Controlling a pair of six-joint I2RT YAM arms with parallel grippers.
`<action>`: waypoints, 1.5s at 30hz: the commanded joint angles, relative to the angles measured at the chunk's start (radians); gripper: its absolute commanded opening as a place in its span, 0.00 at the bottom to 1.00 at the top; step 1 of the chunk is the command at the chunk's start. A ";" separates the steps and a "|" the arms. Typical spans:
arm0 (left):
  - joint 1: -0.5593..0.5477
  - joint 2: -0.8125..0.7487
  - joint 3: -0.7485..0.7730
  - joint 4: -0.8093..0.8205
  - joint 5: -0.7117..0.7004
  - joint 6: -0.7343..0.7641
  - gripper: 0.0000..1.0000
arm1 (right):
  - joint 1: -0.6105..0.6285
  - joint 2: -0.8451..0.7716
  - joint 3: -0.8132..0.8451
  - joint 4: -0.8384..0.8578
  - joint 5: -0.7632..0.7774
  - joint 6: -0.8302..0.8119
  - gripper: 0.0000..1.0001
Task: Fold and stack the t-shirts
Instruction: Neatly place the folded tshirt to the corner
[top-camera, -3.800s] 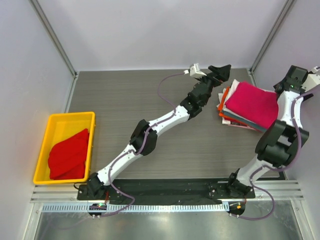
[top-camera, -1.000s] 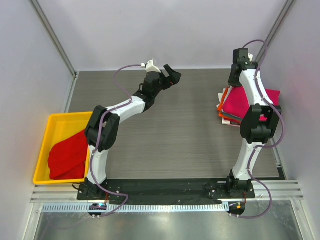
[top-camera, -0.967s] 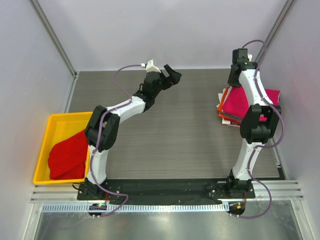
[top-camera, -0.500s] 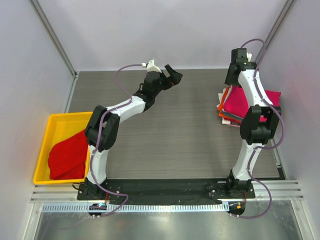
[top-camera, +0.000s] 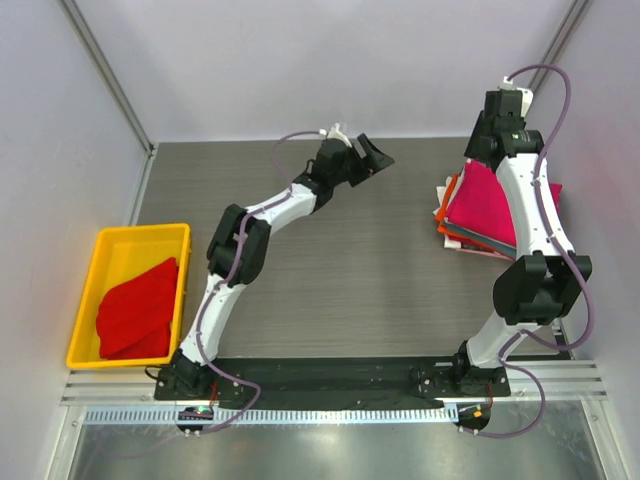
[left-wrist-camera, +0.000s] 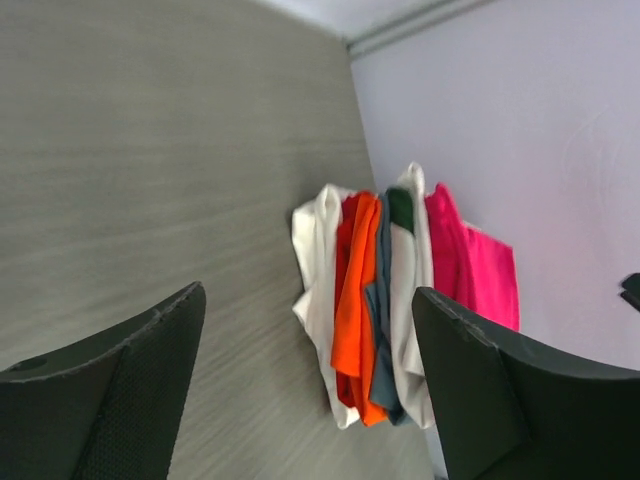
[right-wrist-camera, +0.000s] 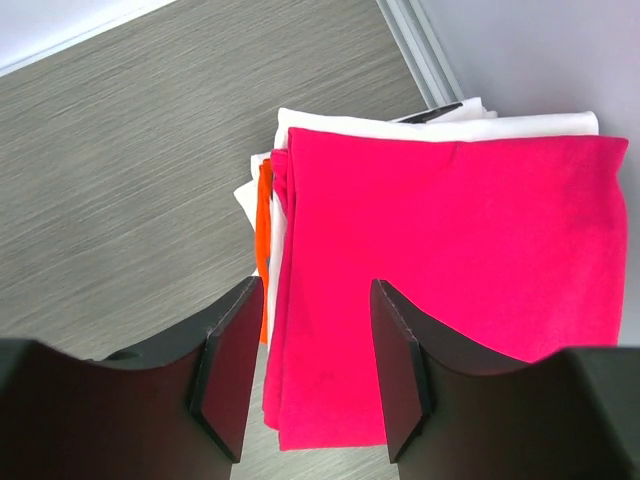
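Lower t-shirts (right-wrist-camera: 340, 120) mostly beneath magenta t-shirt (right-wrist-camera: 450, 250)

Your table (top-camera: 350, 260): grey wood-grain top. On it you have:
- one yellow tray (top-camera: 112, 243), at the left edge;
- one stack of folded t-shirts (top-camera: 482, 205), at the far right, well apart from the tray, with a white shirt (left-wrist-camera: 316, 255) lowest, against the tabletop.

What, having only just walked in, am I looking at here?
Shirt folding and stacking is under way. The pink shirt lies folded on top of the stack, with the right gripper above it, fingers open and empty. The left gripper hangs open over the table. A red shirt lies in the tray, not yet folded.
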 joint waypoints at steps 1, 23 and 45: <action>-0.055 0.095 0.101 -0.048 0.114 -0.123 0.82 | 0.005 -0.047 -0.042 0.041 -0.003 0.005 0.52; -0.173 0.399 0.432 -0.109 0.153 -0.314 0.65 | -0.023 -0.170 -0.179 0.088 0.005 0.037 0.50; -0.256 0.553 0.586 -0.062 -0.002 -0.435 0.43 | -0.159 -0.268 -0.312 0.134 -0.104 0.056 0.49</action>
